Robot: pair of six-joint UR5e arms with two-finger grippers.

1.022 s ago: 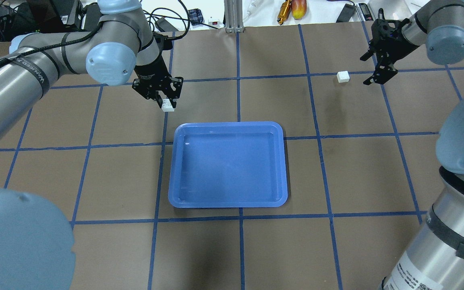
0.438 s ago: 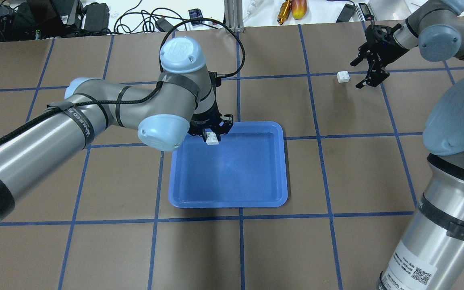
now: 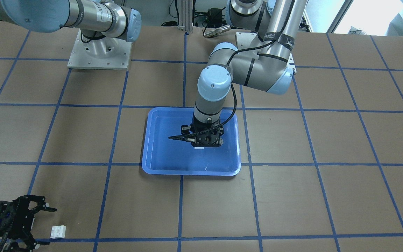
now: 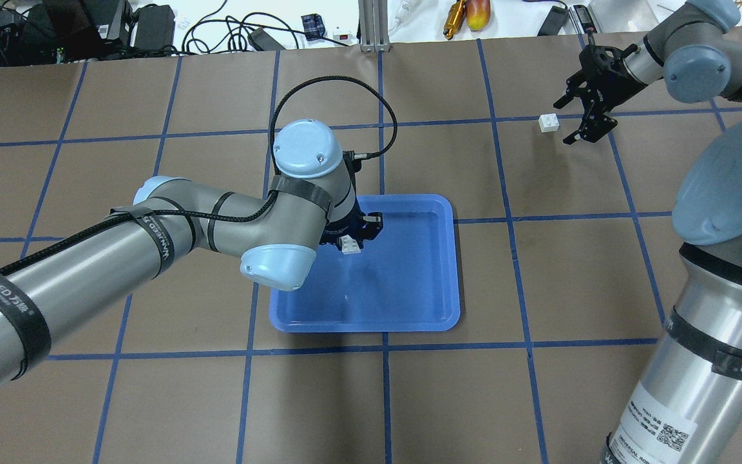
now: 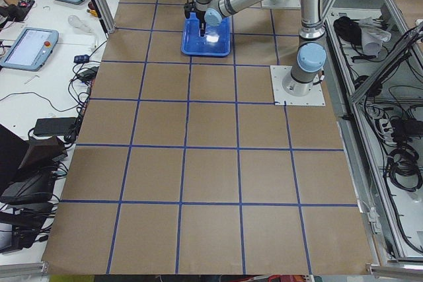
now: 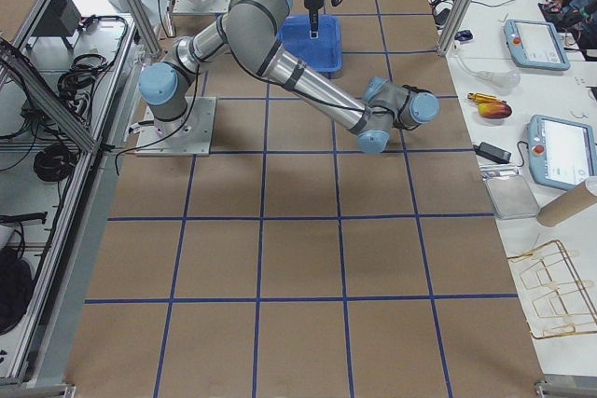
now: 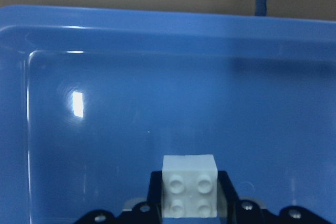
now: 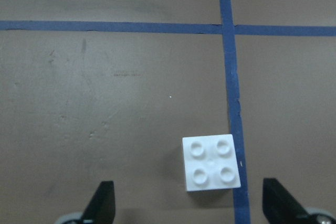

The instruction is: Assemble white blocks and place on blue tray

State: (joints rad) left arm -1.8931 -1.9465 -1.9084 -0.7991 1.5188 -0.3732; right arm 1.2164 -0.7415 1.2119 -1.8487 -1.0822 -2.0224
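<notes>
1. Left gripper clamped on a white block, studs up, above the blue tray, over its half nearer the left arm.
2. Second white block sits on the brown table well apart from the tray; right gripper is spread wide, block just beside it, not between the fingers.
3. We judge that the right gripper should centre over its block before closing.
4. We would keep the held block level and low, so it sets down flat in the tray.
</notes>
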